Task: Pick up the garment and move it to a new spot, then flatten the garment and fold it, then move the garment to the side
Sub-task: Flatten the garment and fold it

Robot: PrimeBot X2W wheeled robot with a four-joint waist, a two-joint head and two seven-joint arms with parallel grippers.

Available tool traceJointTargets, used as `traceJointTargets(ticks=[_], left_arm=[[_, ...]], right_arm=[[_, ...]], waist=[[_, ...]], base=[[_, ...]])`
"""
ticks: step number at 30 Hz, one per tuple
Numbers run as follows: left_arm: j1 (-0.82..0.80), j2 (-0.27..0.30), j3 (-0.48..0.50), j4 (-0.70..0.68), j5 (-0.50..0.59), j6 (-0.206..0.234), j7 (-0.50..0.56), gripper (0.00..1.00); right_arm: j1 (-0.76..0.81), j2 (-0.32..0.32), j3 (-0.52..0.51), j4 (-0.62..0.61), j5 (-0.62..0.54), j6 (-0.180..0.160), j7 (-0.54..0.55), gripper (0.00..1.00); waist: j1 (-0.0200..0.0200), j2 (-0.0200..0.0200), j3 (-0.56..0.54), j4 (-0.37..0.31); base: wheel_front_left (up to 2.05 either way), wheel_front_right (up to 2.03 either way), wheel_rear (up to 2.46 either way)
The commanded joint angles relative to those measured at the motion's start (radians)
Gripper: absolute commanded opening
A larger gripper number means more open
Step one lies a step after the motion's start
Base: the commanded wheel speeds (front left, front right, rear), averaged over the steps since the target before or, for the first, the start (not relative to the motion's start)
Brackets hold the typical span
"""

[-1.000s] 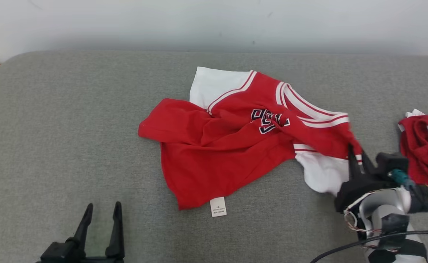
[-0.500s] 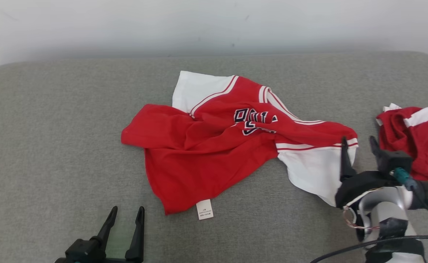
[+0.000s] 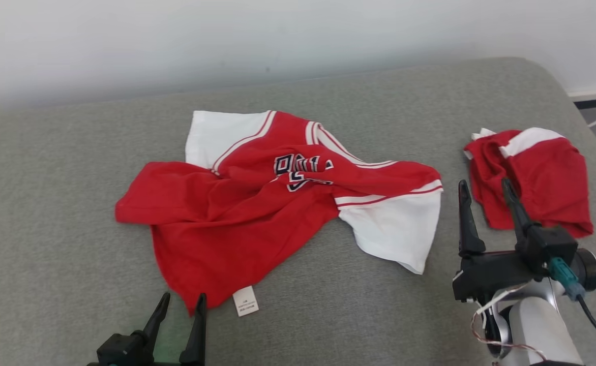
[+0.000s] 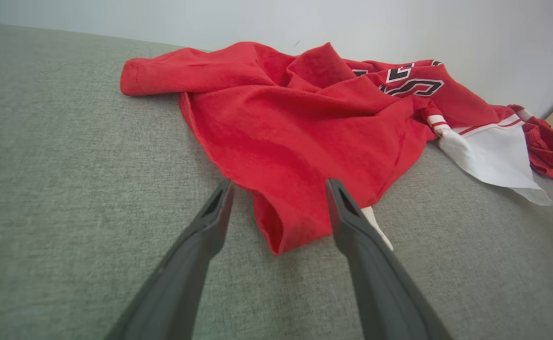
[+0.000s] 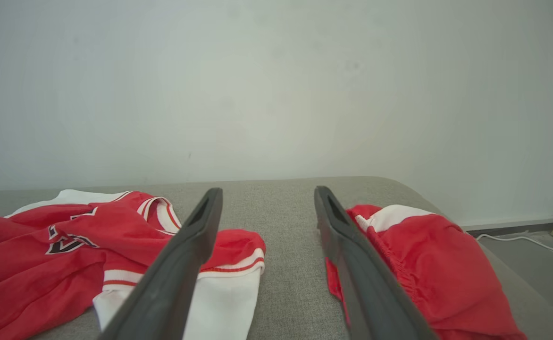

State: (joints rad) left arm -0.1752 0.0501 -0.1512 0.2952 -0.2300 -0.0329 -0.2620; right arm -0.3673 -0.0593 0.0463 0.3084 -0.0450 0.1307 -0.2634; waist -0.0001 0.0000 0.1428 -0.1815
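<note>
At hem of garment [image 3: 237,223]: left hand [image 3: 184,296] spread | right hand [image 3: 483,182] spread beside shorts [image 3: 542,173]

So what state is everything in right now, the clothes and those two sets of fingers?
Red and white jersey: crumpled, unfolded, lying loose on the grey cushion.
Label: sticking out at the jersey's near hem.
Second red garment: bunched up, apart from the jersey.
Left fingers: open, empty, pointing at the jersey's near corner.
Right fingers: open, empty.
</note>
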Motion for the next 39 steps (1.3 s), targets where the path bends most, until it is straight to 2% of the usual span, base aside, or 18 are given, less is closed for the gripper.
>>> traceJointTargets(ticks=[1,14,15,16,17,25,39], left_arm=[[-0.008,0.001,0.003,0.007,-0.006,0.004,-0.003,1.00],[-0.027,0.001,0.019,0.056,-0.001,0.013,-0.003,1.00],[-0.029,0.001,0.024,0.055,-0.004,0.012,-0.003,0.80],[-0.034,0.002,0.035,0.043,-0.012,0.015,-0.003,0.20],[-0.035,0.002,0.044,0.034,-0.007,0.017,-0.003,0.00],[-0.018,0.001,0.126,0.008,0.012,0.025,-0.003,0.00],[0.008,0.011,0.321,-0.030,0.083,0.008,-0.003,0.00]], right_arm=[[0.029,0.000,0.009,-0.020,0.006,0.000,-0.002,1.00],[0.094,0.005,-0.018,-0.084,0.025,0.000,-0.002,1.00],[0.094,0.005,-0.019,-0.084,0.026,0.000,-0.002,1.00],[0.095,0.005,-0.021,-0.085,0.027,0.000,-0.002,1.00],[0.096,0.005,-0.023,-0.086,0.027,0.000,-0.002,1.00],[0.107,0.006,-0.035,-0.081,0.036,0.000,-0.002,1.00],[0.100,0.008,-0.028,-0.054,0.037,0.000,-0.002,1.00]], waist=[[0.0001,0.0000,0.003,-0.036],[0.0001,0.0000,0.029,-0.099],[0.0001,0.0000,0.030,-0.100],[0.0001,0.0000,0.032,-0.101],[0.0001,0.0000,0.034,-0.100],[0.0001,0.0000,0.034,-0.065],[0.0001,0.0000,0.030,0.009]], base=[[0.00,0.00,0.00],[0.00,0.00,0.00],[0.00,0.00,0.00],[0.00,0.00,0.00],[0.00,0.00,0.00],[0.00,0.00,0.00],[0.00,0.00,0.00]])
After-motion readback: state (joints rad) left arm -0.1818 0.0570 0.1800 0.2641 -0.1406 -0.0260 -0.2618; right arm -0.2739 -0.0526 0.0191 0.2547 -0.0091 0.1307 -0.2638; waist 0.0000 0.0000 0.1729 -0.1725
